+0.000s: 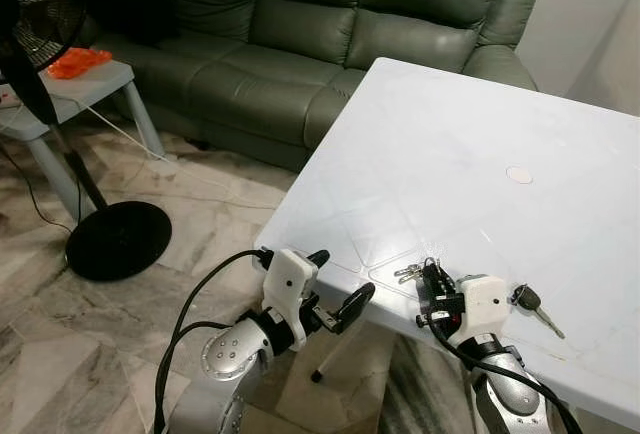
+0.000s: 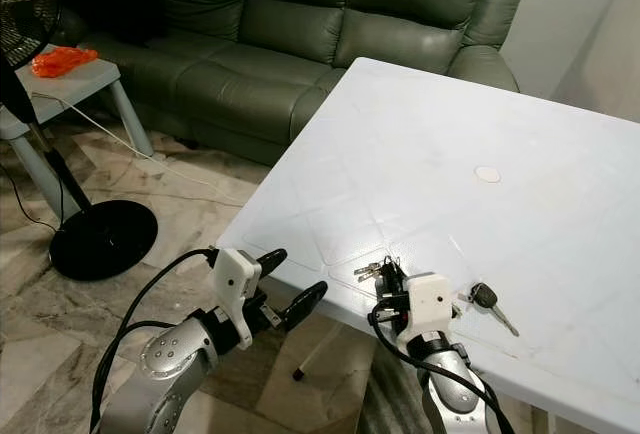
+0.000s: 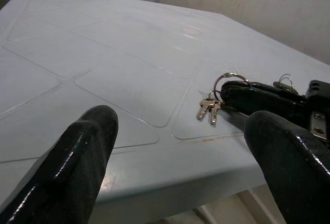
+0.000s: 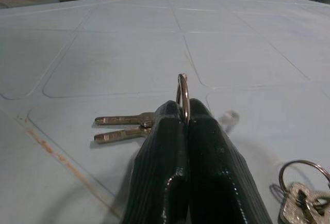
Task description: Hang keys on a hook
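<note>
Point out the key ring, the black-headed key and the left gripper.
key ring [image 4: 183, 97], right wrist view, on the metal loop pinched upright in the right gripper [image 4: 186, 119].
black-headed key [image 1: 528, 299], left eye view, on its black head.
left gripper [image 1: 336, 284], left eye view, midway between its open fingertips.

White plastic table [image 1: 480, 154] before grey-green leather sofa [image 1: 300, 44]. Right gripper [image 1: 432, 276] at table's near edge, black fingers pressed together on small silver keys on ring [image 1: 412, 272]. Black-headed key [image 1: 533, 305] just beside its wrist. Left gripper [image 1: 336, 284] off table edge, fingers spread. Black standing fan [image 1: 60, 114] on marble floor [image 1: 130, 314].
</note>
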Motion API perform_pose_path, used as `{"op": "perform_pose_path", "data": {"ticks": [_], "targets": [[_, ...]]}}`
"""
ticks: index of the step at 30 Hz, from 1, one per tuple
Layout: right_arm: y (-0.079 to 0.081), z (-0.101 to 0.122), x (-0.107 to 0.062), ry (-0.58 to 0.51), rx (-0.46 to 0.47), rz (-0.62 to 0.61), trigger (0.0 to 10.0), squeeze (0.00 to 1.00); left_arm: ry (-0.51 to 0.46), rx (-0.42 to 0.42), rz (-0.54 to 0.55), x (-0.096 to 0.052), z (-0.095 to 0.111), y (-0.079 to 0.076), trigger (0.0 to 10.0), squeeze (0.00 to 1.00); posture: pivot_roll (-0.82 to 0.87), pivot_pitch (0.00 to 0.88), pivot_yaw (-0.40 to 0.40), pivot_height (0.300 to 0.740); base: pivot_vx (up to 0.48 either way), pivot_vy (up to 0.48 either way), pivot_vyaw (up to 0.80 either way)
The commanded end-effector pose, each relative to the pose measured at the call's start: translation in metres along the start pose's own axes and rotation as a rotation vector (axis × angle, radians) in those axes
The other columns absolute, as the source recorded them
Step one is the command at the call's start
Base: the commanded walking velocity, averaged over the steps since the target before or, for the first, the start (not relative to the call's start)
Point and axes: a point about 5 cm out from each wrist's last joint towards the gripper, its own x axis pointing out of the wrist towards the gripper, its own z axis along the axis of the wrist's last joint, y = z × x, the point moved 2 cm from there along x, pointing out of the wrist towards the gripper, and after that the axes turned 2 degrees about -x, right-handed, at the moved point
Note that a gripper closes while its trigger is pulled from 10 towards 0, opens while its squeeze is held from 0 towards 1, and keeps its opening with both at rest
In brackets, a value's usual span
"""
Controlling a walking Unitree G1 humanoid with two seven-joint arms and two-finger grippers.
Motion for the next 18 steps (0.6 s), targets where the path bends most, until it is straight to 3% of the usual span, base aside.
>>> {"op": "perform_pose_path", "data": {"ticks": [1,2,3,5,6,7,8,11,14,15,18], "targets": [[0.001,-0.008,-0.002,0.038,0.011,0.024,10.0,0.0,0.0,0.005,-0.001,0.001,0.0,-0.003,10.0,0.0,0.02,0.033,-0.073,0.74,0.0,0.0,0.0],[0.001,-0.008,-0.003,0.036,0.013,0.026,10.0,0.0,0.0,0.005,-0.001,0.001,0.0,-0.003,10.0,0.0,0.02,0.034,-0.074,0.74,0.0,0.0,0.0],[0.002,-0.008,-0.003,0.033,0.031,0.035,10.0,1.0,0.0,0.005,0.0,0.001,0.0,-0.003,10.0,0.0,0.02,0.034,-0.074,0.74,0.0,0.0,0.0],[-0.001,-0.01,-0.004,0.056,0.0,0.023,10.0,1.0,0.0,0.003,0.001,0.001,0.001,-0.003,10.0,0.0,0.02,0.035,-0.073,0.74,0.0,0.0,0.0],[-0.001,-0.011,-0.005,0.062,-0.005,0.02,10.0,0.5,0.0,0.001,0.002,0.001,0.0,-0.003,10.0,0.0,0.02,0.035,-0.073,0.74,0.0,0.0,0.0],[-0.001,-0.011,-0.005,0.06,-0.003,0.022,10.0,0.5,0.0,0.0,0.003,0.001,0.0,-0.003,10.0,0.0,0.02,0.035,-0.073,0.74,0.0,0.0,0.0],[-0.001,-0.01,-0.005,0.055,0.003,0.033,10.0,0.0,-0.001,-0.001,0.003,0.001,0.001,-0.003,10.0,0.0,0.01,0.038,-0.074,0.74,0.0,0.0,0.0],[-0.005,-0.012,-0.005,0.065,-0.016,0.005,10.0,0.0,-0.002,-0.005,0.003,0.001,0.001,-0.003,10.0,0.0,0.01,0.038,-0.074,0.74,0.0,0.0,0.0],[-0.004,-0.012,-0.007,0.062,0.026,0.034,10.0,0.0,-0.003,-0.008,0.003,0.001,0.001,-0.003,10.0,0.0,0.01,0.04,-0.075,0.74,0.0,0.0,0.0],[-0.004,-0.01,-0.007,0.04,0.045,0.05,10.0,1.0,-0.003,-0.008,0.003,0.001,0.001,-0.003,10.0,0.0,0.01,0.041,-0.076,0.74,0.0,0.0,0.0],[-0.009,-0.009,-0.007,0.047,0.016,0.018,10.0,1.0,-0.003,-0.01,0.005,0.001,0.001,-0.004,10.0,0.0,0.01,0.045,-0.077,0.74,0.0,0.0,0.0]]}}
